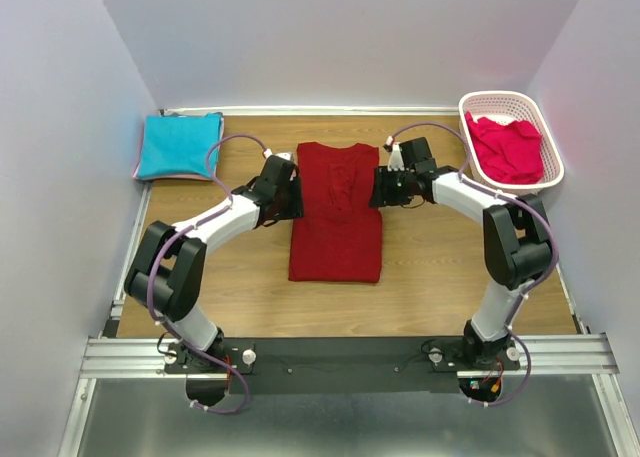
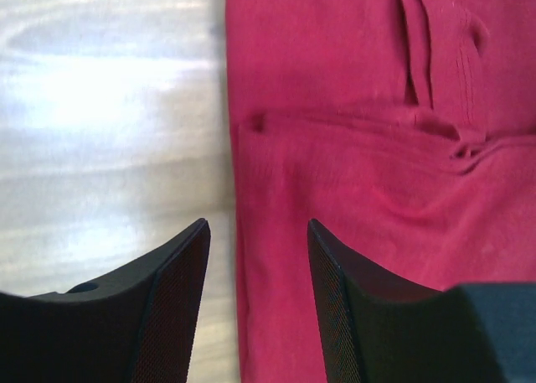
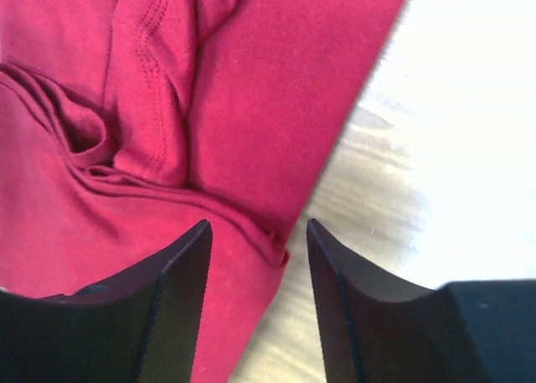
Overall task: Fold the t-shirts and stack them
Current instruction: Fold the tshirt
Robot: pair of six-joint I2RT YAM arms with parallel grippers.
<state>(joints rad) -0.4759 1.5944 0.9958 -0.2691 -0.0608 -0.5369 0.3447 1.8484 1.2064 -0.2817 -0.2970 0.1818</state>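
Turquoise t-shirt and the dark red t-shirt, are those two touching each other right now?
Apart. The top external view shows bare table between the folded turquoise t-shirt and the dark red t-shirt.

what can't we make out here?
Top view: wrists hide the fingertips of the left gripper and right gripper; contact with the dark red cloth t-shirt unclear.
Wrist views: frame edges crop that shirt.
Top view: folded turquoise cloth t-shirt, layers too small.
Top view: bunched pinkish-red cloth t-shirt, underside hidden by the white latticed plastic basket.
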